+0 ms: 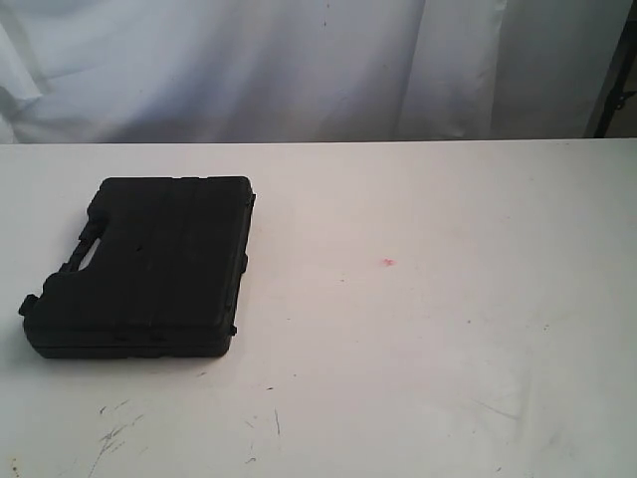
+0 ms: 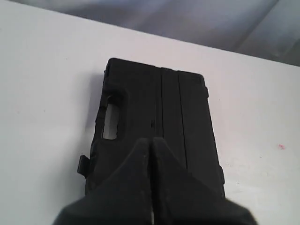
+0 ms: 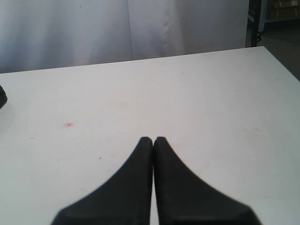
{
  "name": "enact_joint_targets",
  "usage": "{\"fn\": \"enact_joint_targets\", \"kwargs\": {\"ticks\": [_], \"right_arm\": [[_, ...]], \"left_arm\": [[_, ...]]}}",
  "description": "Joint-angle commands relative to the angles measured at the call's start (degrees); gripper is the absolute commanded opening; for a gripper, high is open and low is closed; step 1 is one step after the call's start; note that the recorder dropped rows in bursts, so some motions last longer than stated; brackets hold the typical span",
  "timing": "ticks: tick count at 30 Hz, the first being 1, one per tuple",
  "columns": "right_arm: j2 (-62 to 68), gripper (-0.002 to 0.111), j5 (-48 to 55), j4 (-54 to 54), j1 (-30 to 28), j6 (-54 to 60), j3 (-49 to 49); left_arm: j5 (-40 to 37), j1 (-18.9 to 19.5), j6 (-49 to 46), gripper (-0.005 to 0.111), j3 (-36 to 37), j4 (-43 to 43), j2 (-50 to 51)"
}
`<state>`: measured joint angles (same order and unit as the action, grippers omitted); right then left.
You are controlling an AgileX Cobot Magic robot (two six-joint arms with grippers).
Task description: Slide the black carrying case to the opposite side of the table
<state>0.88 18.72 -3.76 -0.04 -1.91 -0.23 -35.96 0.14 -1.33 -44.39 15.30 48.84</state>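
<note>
The black carrying case (image 1: 149, 264) lies flat on the left part of the white table (image 1: 428, 329), its handle cut-out facing left. Neither arm shows in the exterior view. In the left wrist view my left gripper (image 2: 151, 140) is shut, fingertips together and nothing between them, hovering over the near part of the case (image 2: 159, 117). My right gripper (image 3: 153, 139) is also shut and empty, above bare table (image 3: 197, 98); only a black corner of the case (image 3: 2, 96) shows at that view's edge.
A small red speck (image 1: 388, 263) marks the middle of the table, and dark scratches (image 1: 114, 433) sit near the front left edge. A white curtain (image 1: 299, 60) hangs behind the table's far edge. A dark stand (image 1: 615, 70) is at the back right.
</note>
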Motion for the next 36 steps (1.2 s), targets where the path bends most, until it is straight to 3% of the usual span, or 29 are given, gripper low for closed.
{"fn": "enact_joint_targets", "kwargs": {"ticks": [1,6,11,17,25,36], "right_arm": [[-0.2,0.000,0.0,-0.2,-0.4,-0.3,0.2],[-0.2,0.000,0.0,-0.2,-0.4,-0.3,0.2],[-0.2,0.000,0.0,-0.2,-0.4,-0.3,0.2],[-0.2,0.000,0.0,-0.2,-0.4,-0.3,0.2],[-0.2,0.000,0.0,-0.2,-0.4,-0.3,0.2],[-0.2,0.000,0.0,-0.2,-0.4,-0.3,0.2]], "left_arm": [[0.1,-0.1,-0.6,0.000,0.4,-1.2,-3.6],[-0.2,-0.1,-8.6,0.000,0.4,-2.6,-6.0],[0.6,-0.1,-9.2,0.000,2.2,-2.2,-7.2],[7.5,2.6,-9.3,0.000,12.1,-0.6,-17.3],[12.7,2.6,-10.0,0.000,25.1,-0.9,-31.0],[16.5,2.6,-12.6,0.000,34.3,-1.2,-39.8]]}}
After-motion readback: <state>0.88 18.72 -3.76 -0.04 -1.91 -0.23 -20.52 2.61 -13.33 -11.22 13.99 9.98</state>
